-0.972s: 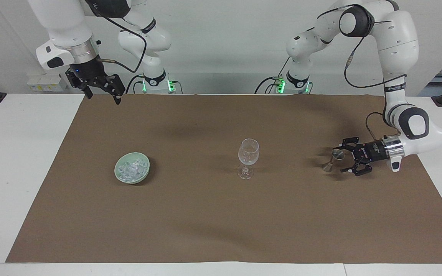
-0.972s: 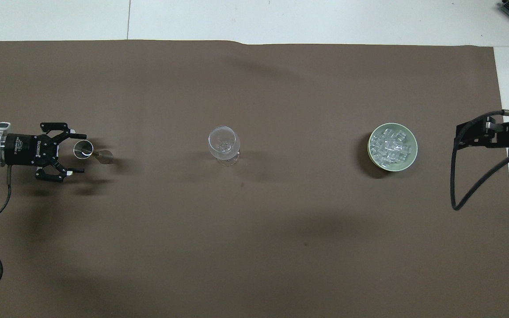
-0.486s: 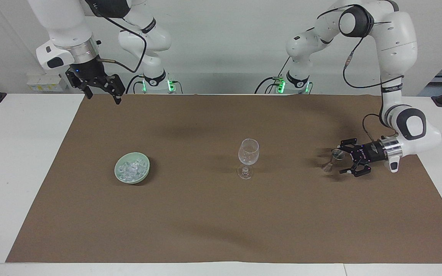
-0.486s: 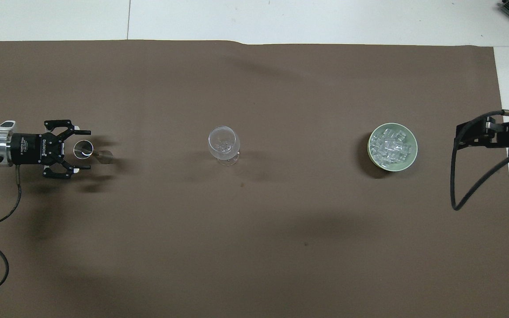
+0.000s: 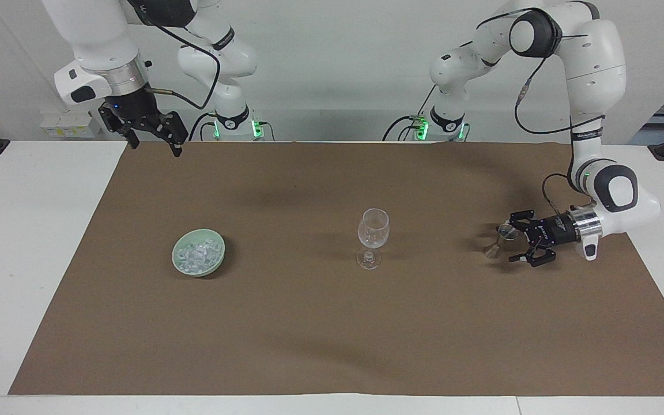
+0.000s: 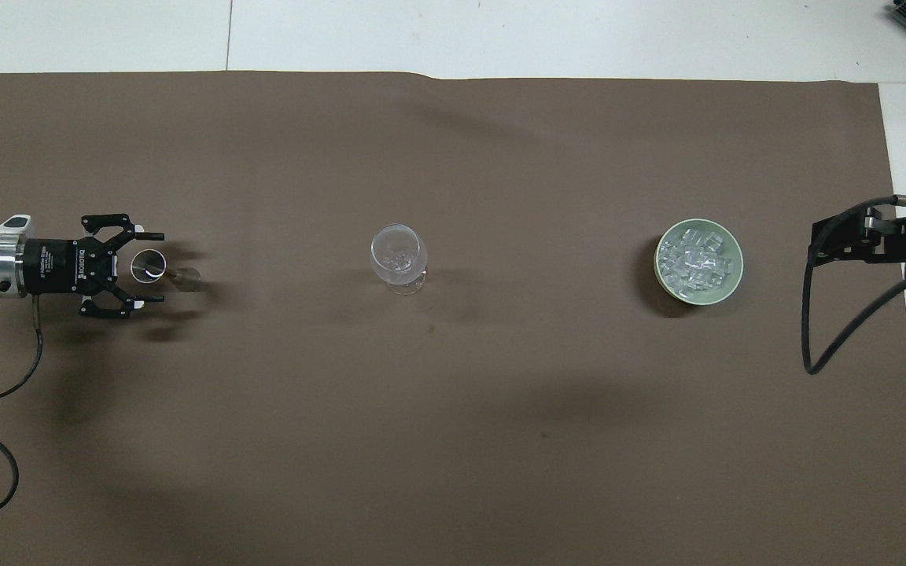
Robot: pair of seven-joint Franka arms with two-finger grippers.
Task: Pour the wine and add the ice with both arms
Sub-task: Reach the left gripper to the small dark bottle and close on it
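Note:
A clear wine glass (image 5: 373, 235) stands upright mid-table, also in the overhead view (image 6: 398, 258). The ice (image 5: 197, 253) lies heaped in a pale green bowl (image 5: 217, 257) toward the right arm's end, also seen from overhead (image 6: 693, 259). My left gripper (image 5: 515, 243) is low over the mat at the left arm's end, lying sideways. It is open, with a small clear stemmed cup (image 6: 147, 265) between its fingers (image 6: 151, 235); I cannot tell whether they touch it. My right gripper (image 5: 156, 145) is open and empty, held high over the mat's edge by the robots.
A brown mat (image 5: 309, 323) covers most of the white table (image 5: 26, 242). A black cable (image 6: 838, 330) hangs from the right wrist. The bowl's rim (image 6: 661, 283) sits near the mat's edge at the right arm's end.
My left wrist has barely moved, and its fingers have stayed open. The right arm, glass and bowl have not moved.

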